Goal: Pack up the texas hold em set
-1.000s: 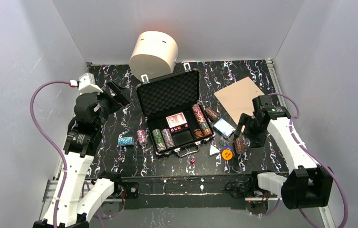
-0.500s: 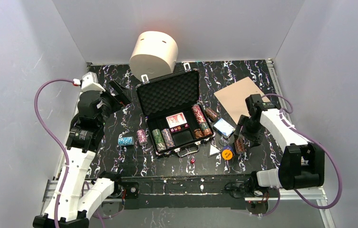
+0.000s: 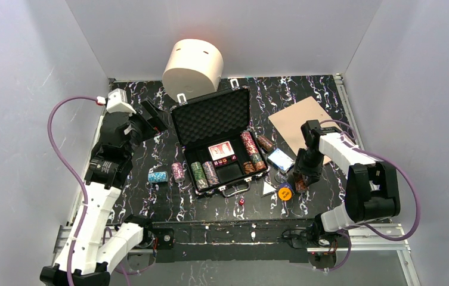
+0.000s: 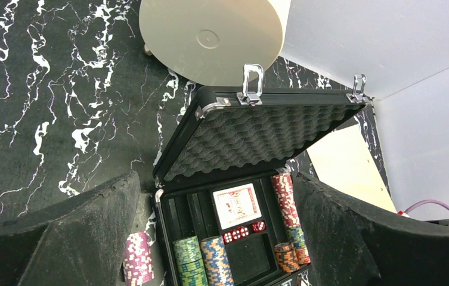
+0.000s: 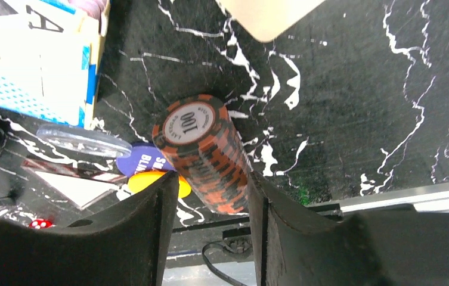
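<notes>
The black case (image 3: 213,116) stands open mid-table, foam lid up. It holds green (image 3: 198,174), blue-orange (image 3: 211,173) and red (image 3: 248,143) chip stacks, a card deck (image 3: 222,150) and red dice (image 4: 242,231). My right gripper (image 3: 301,177) straddles an orange-black chip stack (image 5: 207,155) lying on the table. Its fingers (image 5: 162,208) are half closed around it. A yellow button (image 3: 285,193) and a blue card deck (image 3: 281,159) lie beside it. My left gripper (image 3: 150,116) hangs open and empty left of the case (image 4: 257,140).
Pink (image 3: 177,171) and teal (image 3: 158,176) chip stacks lie left of the case and a brown one (image 3: 265,143) lies to its right. A red die (image 3: 241,202) sits near the front edge. The cream cylinder (image 3: 193,65) is behind the case. The tan board (image 3: 302,122) is at the right.
My right gripper has moved down onto the orange-black stack, its arm folding inward. My left arm has shifted slightly back and right.
</notes>
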You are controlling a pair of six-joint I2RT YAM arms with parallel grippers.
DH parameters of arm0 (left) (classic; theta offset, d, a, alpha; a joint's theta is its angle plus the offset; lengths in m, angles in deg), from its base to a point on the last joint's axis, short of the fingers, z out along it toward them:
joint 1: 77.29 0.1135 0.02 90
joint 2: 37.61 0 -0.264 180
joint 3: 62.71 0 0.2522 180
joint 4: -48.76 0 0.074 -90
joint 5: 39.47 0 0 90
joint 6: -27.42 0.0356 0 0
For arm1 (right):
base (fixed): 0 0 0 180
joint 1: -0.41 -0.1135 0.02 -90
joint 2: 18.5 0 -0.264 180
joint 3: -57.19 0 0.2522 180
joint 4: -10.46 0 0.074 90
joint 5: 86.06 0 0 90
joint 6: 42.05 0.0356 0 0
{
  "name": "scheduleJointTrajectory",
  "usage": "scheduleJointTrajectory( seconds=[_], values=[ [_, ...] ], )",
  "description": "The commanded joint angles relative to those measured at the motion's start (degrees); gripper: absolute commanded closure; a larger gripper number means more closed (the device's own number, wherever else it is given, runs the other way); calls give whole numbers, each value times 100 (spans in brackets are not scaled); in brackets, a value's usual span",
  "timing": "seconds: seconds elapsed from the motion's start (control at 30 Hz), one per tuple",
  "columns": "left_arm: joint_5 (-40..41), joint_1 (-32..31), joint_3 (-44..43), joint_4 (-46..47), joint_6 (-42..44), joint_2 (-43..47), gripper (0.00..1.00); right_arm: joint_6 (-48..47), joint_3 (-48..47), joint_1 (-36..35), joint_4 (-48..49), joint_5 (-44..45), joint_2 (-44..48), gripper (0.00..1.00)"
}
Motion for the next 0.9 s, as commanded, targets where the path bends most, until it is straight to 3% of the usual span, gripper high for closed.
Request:
scheduleJointTrajectory(
  seconds=[0.0,0.57,0.73,0.87],
  values=[
    [-61,-28,-132,87,70,-50,2,-149,52,-44,285,188,-172,46],
    [-58,-30,-322,108,134,-257,2,-243,-113,-149,672,119,-401,42],
    [-33,-27,-377,147,145,-272,2,-122,-479,-193,491,526,-328,59],
    [-41,-29,-270,143,138,-104,2,-39,-988,-444,89,905,-51,60]
  ],
)
